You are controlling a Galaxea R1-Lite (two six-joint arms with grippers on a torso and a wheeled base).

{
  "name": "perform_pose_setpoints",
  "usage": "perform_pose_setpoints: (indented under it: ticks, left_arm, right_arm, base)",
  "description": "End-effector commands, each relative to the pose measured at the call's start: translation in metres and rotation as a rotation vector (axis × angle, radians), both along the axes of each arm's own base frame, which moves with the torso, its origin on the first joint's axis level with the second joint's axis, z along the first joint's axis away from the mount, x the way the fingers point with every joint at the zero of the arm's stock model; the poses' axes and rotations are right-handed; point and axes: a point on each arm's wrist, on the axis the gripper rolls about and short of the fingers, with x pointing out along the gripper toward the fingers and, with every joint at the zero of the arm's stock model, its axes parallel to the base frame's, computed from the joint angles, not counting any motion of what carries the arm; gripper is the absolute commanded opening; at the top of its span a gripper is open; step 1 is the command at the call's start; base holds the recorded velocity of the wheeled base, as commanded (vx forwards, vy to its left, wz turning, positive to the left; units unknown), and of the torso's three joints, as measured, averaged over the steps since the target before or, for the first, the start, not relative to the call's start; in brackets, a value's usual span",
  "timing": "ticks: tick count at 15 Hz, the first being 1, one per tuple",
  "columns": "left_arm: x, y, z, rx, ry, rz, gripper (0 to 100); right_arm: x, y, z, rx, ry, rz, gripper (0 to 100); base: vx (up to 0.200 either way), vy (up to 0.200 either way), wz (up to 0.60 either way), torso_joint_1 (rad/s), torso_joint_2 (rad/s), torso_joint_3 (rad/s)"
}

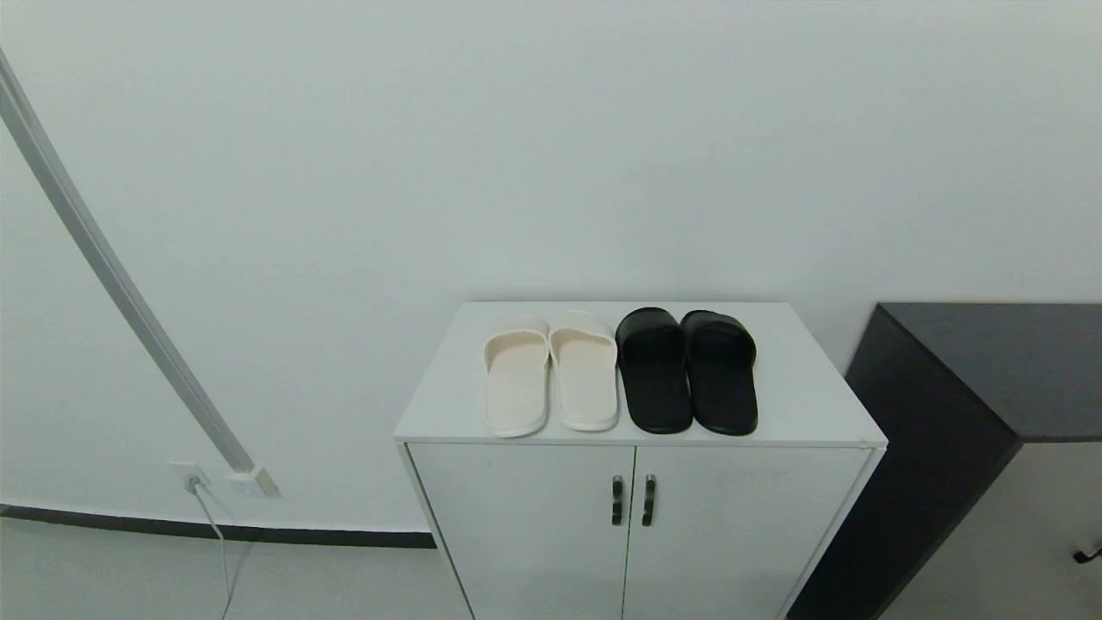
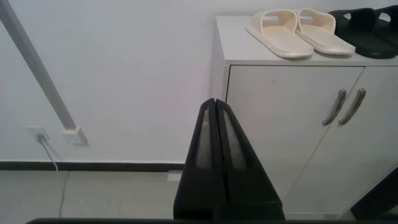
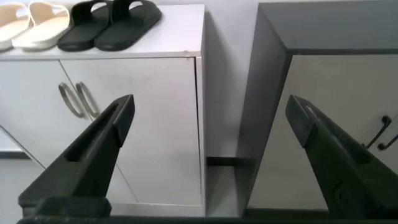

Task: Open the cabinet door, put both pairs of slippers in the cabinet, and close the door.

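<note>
Two pairs, cream slippers and black slippers, lie atop the shut cabinet, probably light and pliable, best pinched by the strap; left gripper pressed together, right gripper spread apart.

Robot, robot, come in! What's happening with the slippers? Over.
Left end effector shut, right end effector open, both empty. White slippers and black slippers side by side on cabinet top. Doors closed. Nothing blocking the handles.

Cabinet top: cream slippers, black slippers
</note>
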Motion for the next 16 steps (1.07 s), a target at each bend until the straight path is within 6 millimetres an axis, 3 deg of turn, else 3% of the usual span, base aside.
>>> perform_pose_setpoints:
  ticks: [1,2,4,6,10,13,16]
  left_arm:
    - [0.0,0.0,0.0,0.002,0.002,0.0,0]
    - [0.0,0.0,0.0,0.002,0.001,0.0,0]
    - [0.0,0.0,0.0,0.004,0.001,0.0,0]
    - [0.0,0.0,0.0,0.004,0.001,0.0,0]
    - [0.0,0.0,0.0,0.002,0.001,0.0,0]
    - [0.0,0.0,0.0,0.002,0.001,0.0,0]
    - [0.0,0.0,0.0,0.002,0.002,0.0,0]
  right_arm:
    - [0.001,0.0,0.0,-0.017,0.008,0.007,100]
    - [0.001,0.0,0.008,-0.009,0.004,0.024,100]
    - [0.006,0.0,0.062,0.084,0.011,0.07,100]
    - [0.043,0.005,0.059,0.029,0.294,0.23,100]
    - [0.106,0.023,0.089,0.038,0.418,0.401,100]
    - [0.148,0.053,0.107,0.111,0.514,0.463,100]
    - [0.175,0.1,0.116,0.146,0.493,0.436,100]
  base:
    - [0.0,0.0,0.0,0.0,0.0,0.0]
    - [0.0,0.0,0.0,0.0,0.0,0.0]
    - [0.0,0.0,0.0,0.0,0.0,0.0]
    - [0.0,0.0,0.0,0.0,0.0,0.0]
    - [0.0,0.0,0.0,0.0,0.0,0.0]
    - [0.0,0.0,0.0,0.0,0.0,0.0]
    - [0.0,0.0,0.0,0.0,0.0,0.0]
